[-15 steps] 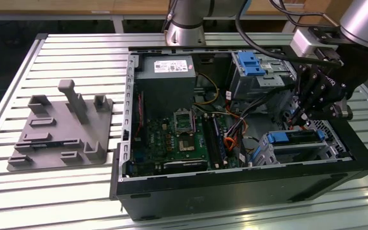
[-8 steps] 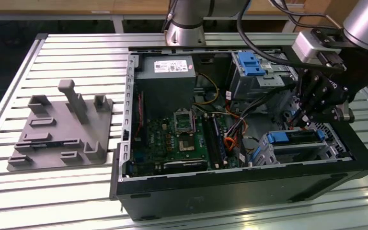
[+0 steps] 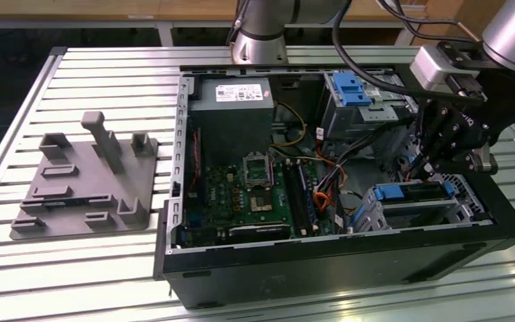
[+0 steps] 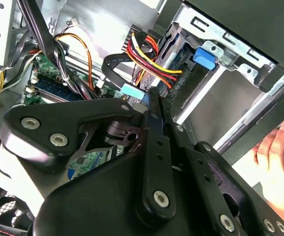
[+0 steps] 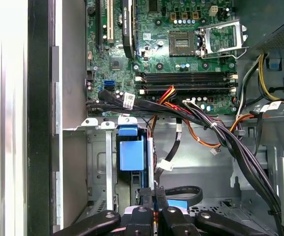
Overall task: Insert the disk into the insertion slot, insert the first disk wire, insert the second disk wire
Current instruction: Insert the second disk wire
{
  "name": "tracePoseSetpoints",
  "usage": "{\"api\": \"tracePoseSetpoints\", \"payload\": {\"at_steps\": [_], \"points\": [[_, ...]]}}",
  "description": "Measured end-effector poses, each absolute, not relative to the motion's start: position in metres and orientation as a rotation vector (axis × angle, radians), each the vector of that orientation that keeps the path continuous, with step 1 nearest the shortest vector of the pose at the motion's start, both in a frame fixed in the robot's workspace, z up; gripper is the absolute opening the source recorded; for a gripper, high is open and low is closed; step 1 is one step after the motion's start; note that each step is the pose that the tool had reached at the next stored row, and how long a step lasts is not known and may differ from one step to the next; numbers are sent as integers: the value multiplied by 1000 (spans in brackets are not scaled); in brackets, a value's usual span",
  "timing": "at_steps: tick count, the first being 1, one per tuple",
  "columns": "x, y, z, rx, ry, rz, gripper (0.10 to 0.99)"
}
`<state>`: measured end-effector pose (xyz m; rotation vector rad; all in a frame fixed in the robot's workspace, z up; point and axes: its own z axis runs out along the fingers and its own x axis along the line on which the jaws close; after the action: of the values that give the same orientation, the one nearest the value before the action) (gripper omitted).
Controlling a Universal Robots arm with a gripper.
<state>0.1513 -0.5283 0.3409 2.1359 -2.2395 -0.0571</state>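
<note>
Exterior view shows you the disk (image 3: 408, 193) already sitting inside the insertion slot (image 3: 465, 201), its blue frame at the slot's mouth, so the first step looks done. Your gripper (image 5: 154, 196) hovers just over the slot with its jaws drawn together beside a light blue connector (image 4: 132, 92). You cannot tell whether they pinch it, or whether either disk wire is seated.

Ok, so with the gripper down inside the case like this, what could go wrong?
Two things, likely. A person's hand is at the edge of the case, close to the gripper, so a sudden move could strike it. And the loose black cable bundle hangs across the space beside the insertion slot; the gripper might snag it and tug it loose.
</note>
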Motion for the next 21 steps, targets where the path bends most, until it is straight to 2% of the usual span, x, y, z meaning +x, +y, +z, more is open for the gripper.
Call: {"api": "tracePoseSetpoints", "payload": {"at_steps": [13, 21], "points": [[152, -532, 342, 2137, -2241, -54, 141], [137, -532, 342, 2162, -2267, -4, 141]]}}
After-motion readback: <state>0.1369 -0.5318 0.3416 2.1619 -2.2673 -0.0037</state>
